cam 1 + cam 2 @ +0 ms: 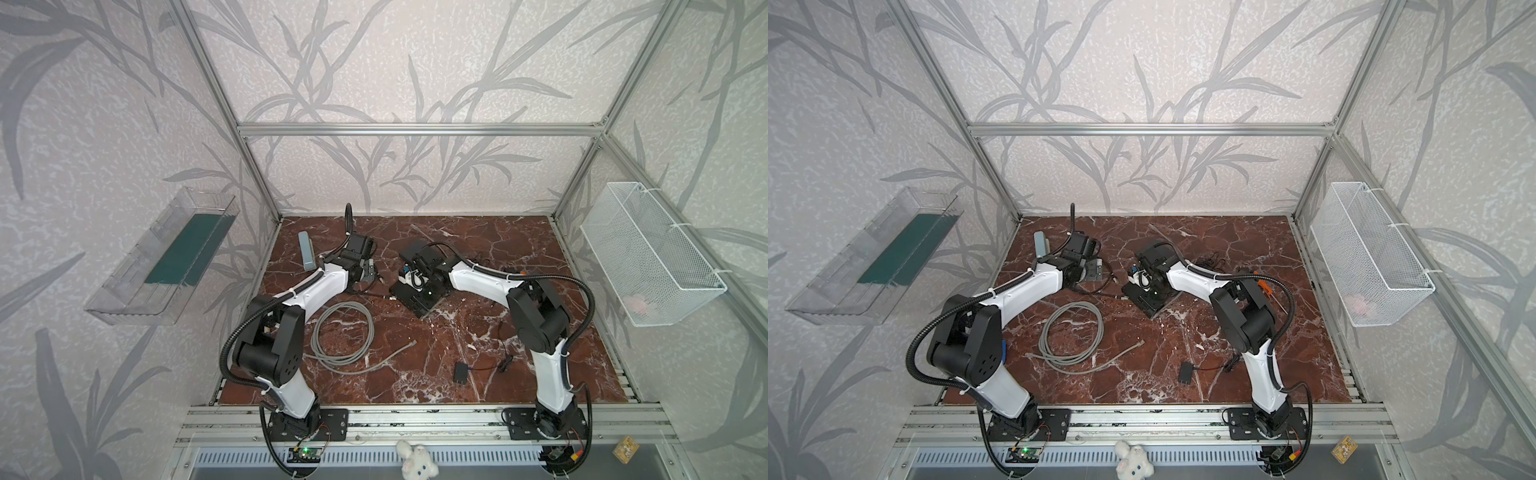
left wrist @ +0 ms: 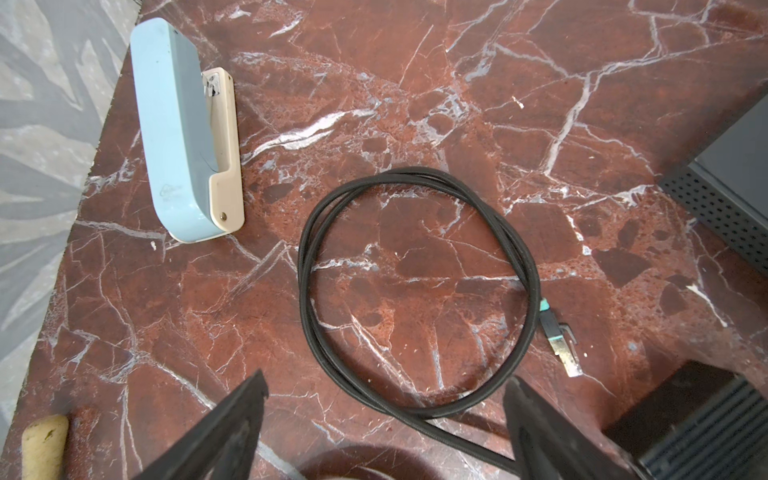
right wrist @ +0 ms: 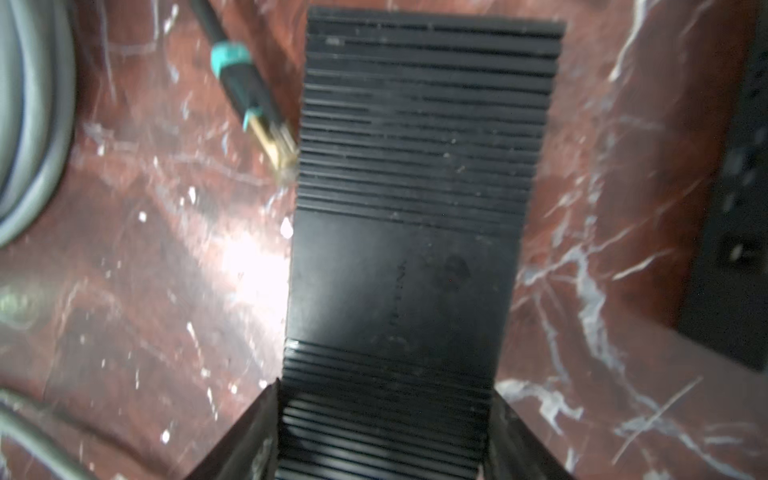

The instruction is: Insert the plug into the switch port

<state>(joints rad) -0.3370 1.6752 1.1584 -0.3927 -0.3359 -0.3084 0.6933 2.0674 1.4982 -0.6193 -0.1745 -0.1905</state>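
The switch [image 3: 415, 208] is a ribbed black box lying on the red marble table, seen in both top views [image 1: 419, 297] [image 1: 1150, 305]. My right gripper [image 3: 384, 390] straddles its near end with both fingers pressed flat against its sides. No port shows in any view. The plug [image 3: 270, 133], gold-tipped with teal bands, lies on the table near the switch's side. It ends a black cable [image 2: 305, 266] coiled under my left gripper [image 2: 386, 378], which hangs open above the coil and holds nothing. The plug [image 2: 561, 345] sits just beyond one open finger.
A blue and beige stapler [image 2: 187, 133] lies near the table's far left edge. A grey cable coil [image 1: 343, 332] is in front of the left arm. A second black box [image 2: 731, 187] lies beside the switch. A small black adapter [image 1: 461, 371] lies near the front.
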